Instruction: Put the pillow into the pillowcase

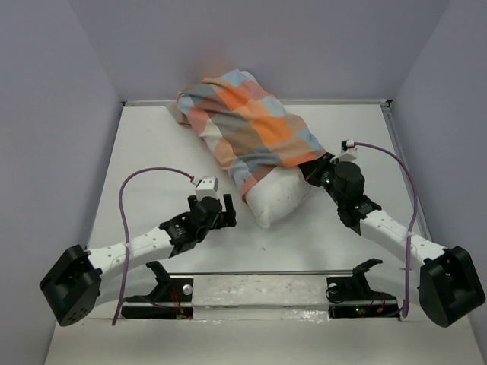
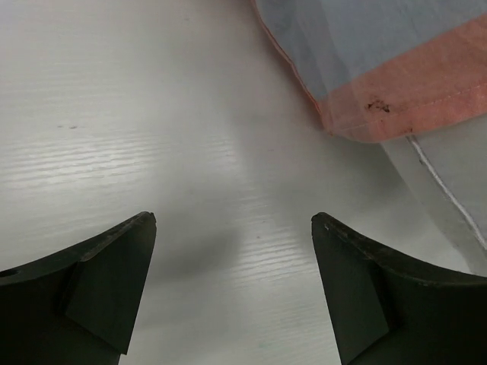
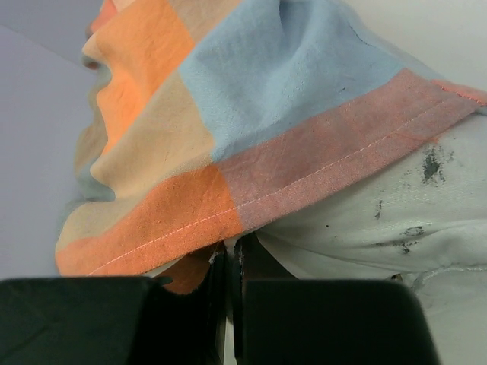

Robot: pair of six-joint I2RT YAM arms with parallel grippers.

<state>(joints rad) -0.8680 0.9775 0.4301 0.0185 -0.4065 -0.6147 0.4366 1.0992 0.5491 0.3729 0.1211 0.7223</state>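
Nearest, the left gripper [image 1: 216,207] hangs with jaws spread wide over the white tabletop [image 1: 144,144], just beside the bare end of the plump plain white pillow [image 1: 278,199]. Beyond, the right gripper [image 3: 228,258] is pinched closed on the hem of the thin orange, peach and light-blue checked pillowcase [image 1: 251,122], which sheathes the pillow's far part. Best, I judge, to draw that hem nearward evenly while the left steadies the bare end.

Top external: high behind the arm bases [image 1: 72,285], looking down across the whole table [image 1: 152,152] | Left wrist: low, near the table, facing the pillowcase [image 2: 396,68] hem | Right wrist: tight against that hem and the pillow [image 3: 380,220] | Shared: the hem, all three views.
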